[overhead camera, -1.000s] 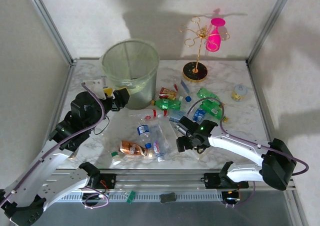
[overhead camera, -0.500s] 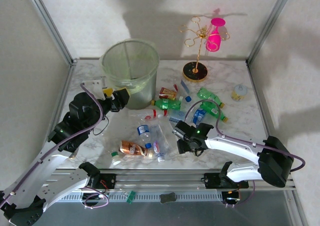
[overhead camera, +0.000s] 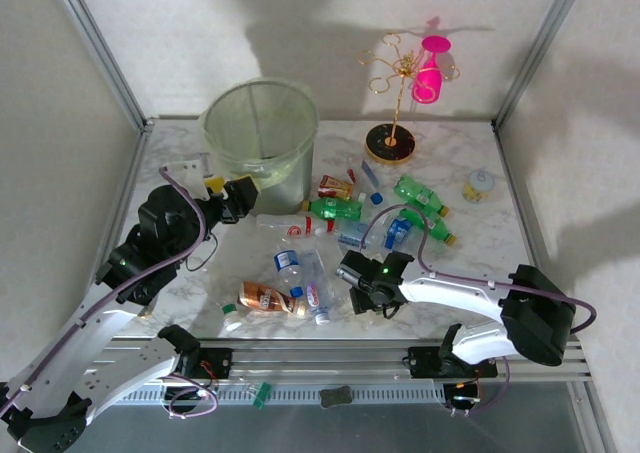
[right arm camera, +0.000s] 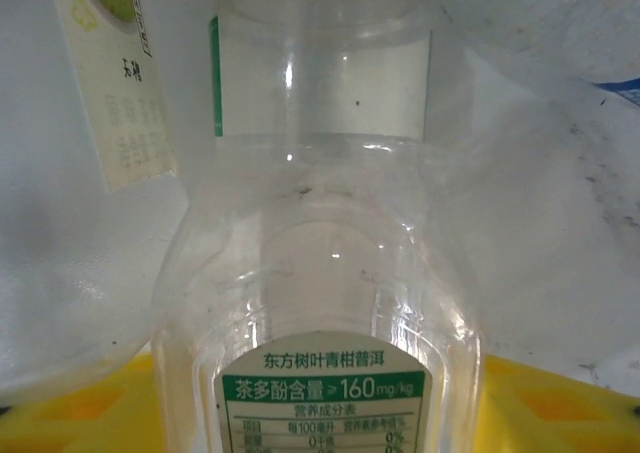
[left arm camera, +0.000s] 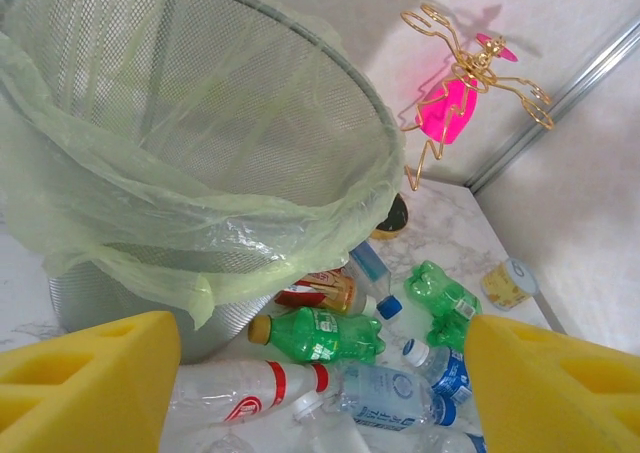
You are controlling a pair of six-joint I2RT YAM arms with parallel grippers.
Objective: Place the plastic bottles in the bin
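The bin [overhead camera: 262, 133] stands at the back left, its pale liner folded over the rim [left arm camera: 200, 173]. Several plastic bottles lie scattered on the marble table: a green one [overhead camera: 335, 209] [left arm camera: 325, 335], a clear one with a red label [overhead camera: 285, 225] [left arm camera: 240, 388], a blue-labelled one [overhead camera: 288, 265] and a brown one [overhead camera: 265, 298]. My left gripper [overhead camera: 232, 195] [left arm camera: 320, 393] hangs open beside the bin's rim, with nothing between its fingers. My right gripper [overhead camera: 352, 273] [right arm camera: 320, 413] is low at the pile's near side, its yellow fingers against both sides of a clear green-labelled bottle [right arm camera: 320, 273].
A gold wire stand [overhead camera: 400, 83] [left arm camera: 460, 103] holding a pink glass rises at the back centre. A small yellow jar [overhead camera: 479, 184] [left arm camera: 508, 283] sits at the far right. Crushed green bottles [overhead camera: 415, 191] lie between them. Metal frame posts edge the table.
My right gripper has slid left towards the pile's near side and its fingers have closed in around the clear bottle. The left arm has stayed still.
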